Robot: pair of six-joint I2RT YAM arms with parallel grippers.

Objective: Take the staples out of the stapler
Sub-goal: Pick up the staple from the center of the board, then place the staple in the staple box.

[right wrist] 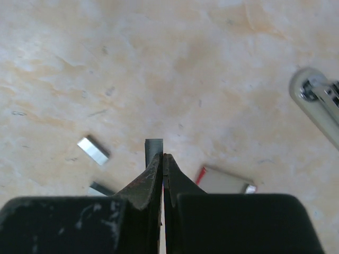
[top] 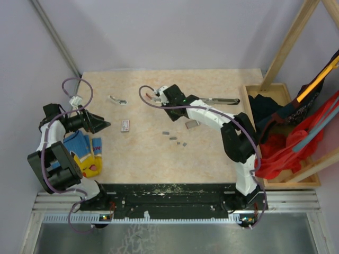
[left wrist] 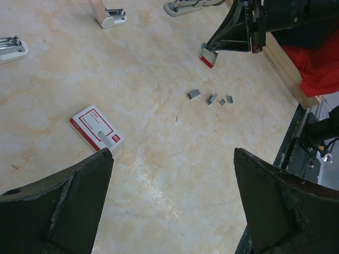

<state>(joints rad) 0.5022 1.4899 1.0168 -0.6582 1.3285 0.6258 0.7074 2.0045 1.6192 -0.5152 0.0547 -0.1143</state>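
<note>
One slim black-and-silver stapler (top: pixel 220 100) lies near the right edge of the pale marbled table (top: pixel 148 159); four tiny grey metal staples (left wrist: pixel 212 98) lie loose mid-table. The right gripper (right wrist: pixel 162 159), jaws pressed together, has a fifth dark strip (right wrist: pixel 153 147) at its tip, pinched or not I cannot tell. The left gripper (left wrist: pixel 173 153) hangs wide apart over a bare part.

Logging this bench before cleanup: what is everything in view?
long stapler: one, black and silvery, far right of table.
loose staples: at least four strips, grey, table centre.
small box: one, white and red, left of centre.
small block: one, whitish with red edge, right of centre.
small stapler: one, silvery, far left.
small stapler: one, white and pinkish, far centre.
cloth: one, blue and yellow, near left.
wooden box: one, holds red fabric, right of table.
left gripper: one, black, open, near left.
right gripper: one, black, shut on a grey staple strip.
</note>
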